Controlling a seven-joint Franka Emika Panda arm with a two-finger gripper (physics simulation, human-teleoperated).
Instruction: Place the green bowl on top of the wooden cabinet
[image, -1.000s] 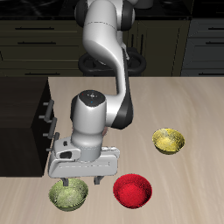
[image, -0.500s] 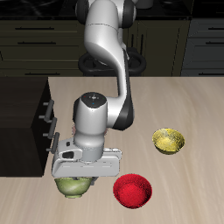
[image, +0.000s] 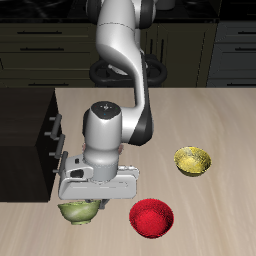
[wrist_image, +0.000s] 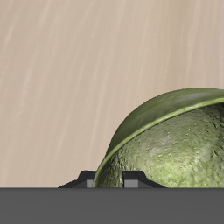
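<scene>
The green bowl (image: 78, 211) hangs just under my gripper (image: 88, 202) near the table's front edge, tilted and a little above the tabletop. The gripper is shut on the bowl's rim. In the wrist view the bowl (wrist_image: 175, 140) fills much of the frame, with its mottled inside and rim close to the fingers (wrist_image: 85, 176). The wooden cabinet (image: 25, 125) is a dark box with silver handles, standing beside the gripper and farther back. Its top is well above the bowl.
A red bowl (image: 151, 216) sits on the table close beside the gripper, near the front edge. A yellow bowl (image: 193, 160) sits farther back and farther from the cabinet. The robot's arm (image: 125, 60) rises behind the gripper.
One second ago the green bowl lay flat on the table under the gripper. The fingers closed on its rim, and it has since risen slightly and tilted.
</scene>
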